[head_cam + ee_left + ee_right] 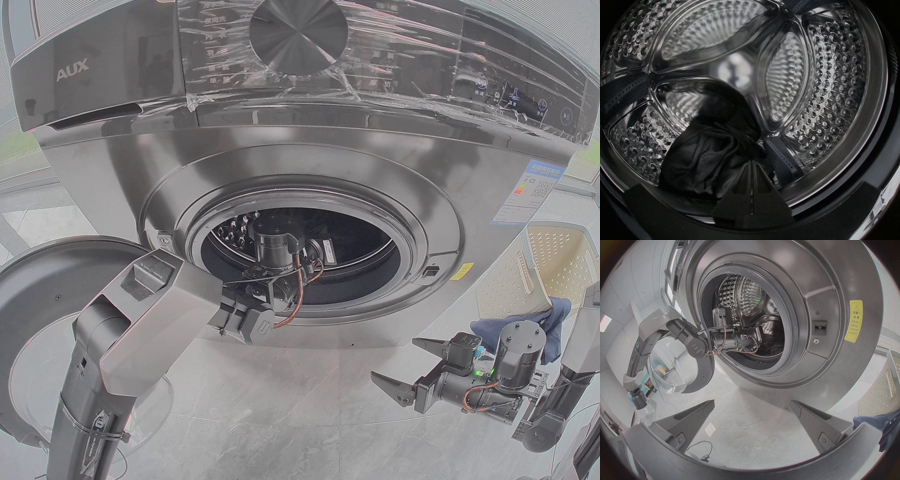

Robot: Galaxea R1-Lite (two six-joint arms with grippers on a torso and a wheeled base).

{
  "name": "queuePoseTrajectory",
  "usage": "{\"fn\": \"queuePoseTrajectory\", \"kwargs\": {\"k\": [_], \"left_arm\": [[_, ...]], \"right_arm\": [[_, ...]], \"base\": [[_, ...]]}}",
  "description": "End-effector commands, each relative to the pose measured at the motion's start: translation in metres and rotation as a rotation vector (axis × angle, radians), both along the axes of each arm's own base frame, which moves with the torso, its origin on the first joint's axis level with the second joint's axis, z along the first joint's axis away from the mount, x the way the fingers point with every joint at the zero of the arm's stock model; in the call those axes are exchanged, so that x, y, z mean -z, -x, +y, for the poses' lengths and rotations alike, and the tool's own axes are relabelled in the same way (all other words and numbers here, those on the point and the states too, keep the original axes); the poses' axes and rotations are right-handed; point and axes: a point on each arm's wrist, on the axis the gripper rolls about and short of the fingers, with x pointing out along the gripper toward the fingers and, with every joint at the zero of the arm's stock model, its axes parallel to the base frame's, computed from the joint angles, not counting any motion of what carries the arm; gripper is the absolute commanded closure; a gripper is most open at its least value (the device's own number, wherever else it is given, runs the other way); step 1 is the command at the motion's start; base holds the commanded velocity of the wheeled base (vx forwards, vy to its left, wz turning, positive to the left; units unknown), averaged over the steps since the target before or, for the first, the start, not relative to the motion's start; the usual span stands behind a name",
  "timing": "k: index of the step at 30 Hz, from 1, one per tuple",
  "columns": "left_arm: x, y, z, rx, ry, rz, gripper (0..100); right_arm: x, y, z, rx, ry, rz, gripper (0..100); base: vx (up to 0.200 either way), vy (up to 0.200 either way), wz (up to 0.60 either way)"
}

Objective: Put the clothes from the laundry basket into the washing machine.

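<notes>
The washing machine (387,187) stands with its door (44,300) swung open to the left. My left arm is inside the drum opening. In the left wrist view my left gripper (752,167) has its fingers pressed together, just above a dark garment (706,156) lying on the drum floor (640,140). My right gripper (395,359) hangs open and empty over the floor at the lower right, in front of the machine. Beside it stands the beige laundry basket (556,262) with a blue cloth (550,319) draped over its edge; the same blue cloth (881,424) sits past one open finger (815,424).
Pale tiled floor (300,400) lies open in front of the machine. The round glass door (678,365) sticks out on the left, close to my left arm's elbow. The door latch (819,328) and a yellow sticker (853,321) sit right of the opening.
</notes>
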Motion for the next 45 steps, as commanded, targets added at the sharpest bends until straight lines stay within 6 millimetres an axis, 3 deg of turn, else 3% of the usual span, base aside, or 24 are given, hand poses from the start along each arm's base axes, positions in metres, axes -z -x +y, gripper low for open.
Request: {"fn": "queuePoseTrajectory", "kwargs": {"k": [1, 12, 15, 23, 24, 34, 40, 45], "left_arm": [[-0.002, 0.003, -0.002, 0.007, 0.0, -0.001, 100], [-0.002, -0.003, 0.004, -0.011, -0.008, -0.025, 100], [-0.009, -0.014, 0.016, -0.042, 0.01, -0.051, 100], [-0.016, -0.036, 0.022, -0.093, 0.066, -0.137, 100], [-0.017, -0.038, 0.024, -0.1, 0.069, -0.142, 0], [-0.027, -0.021, 0.009, -0.082, 0.074, -0.136, 0], [-0.027, 0.031, -0.005, -0.008, -0.008, -0.026, 0], [-0.012, 0.064, 0.008, 0.014, -0.142, 0.038, 0]], "right_arm": [[0.001, 0.0, 0.001, -0.003, 0.0, 0.002, 0], [-0.008, 0.004, -0.002, -0.002, -0.021, -0.02, 0], [-0.01, 0.005, -0.002, -0.002, -0.027, -0.029, 0], [-0.01, 0.003, -0.001, 0.0, -0.028, -0.03, 0], [-0.01, 0.003, -0.001, -0.002, -0.028, -0.03, 0], [-0.009, 0.003, -0.001, 0.0, -0.026, -0.026, 0], [-0.009, 0.003, -0.002, 0.003, -0.025, -0.023, 0], [-0.008, 0.004, -0.002, 0.0, -0.023, -0.02, 0]], "base": [[0.0, 0.0, 0.0], [0.0, 0.0, 0.0], [0.0, 0.0, 0.0], [0.0, 0.0, 0.0], [0.0, 0.0, 0.0], [0.0, 0.0, 0.0], [0.0, 0.0, 0.0], [0.0, 0.0, 0.0]]}}
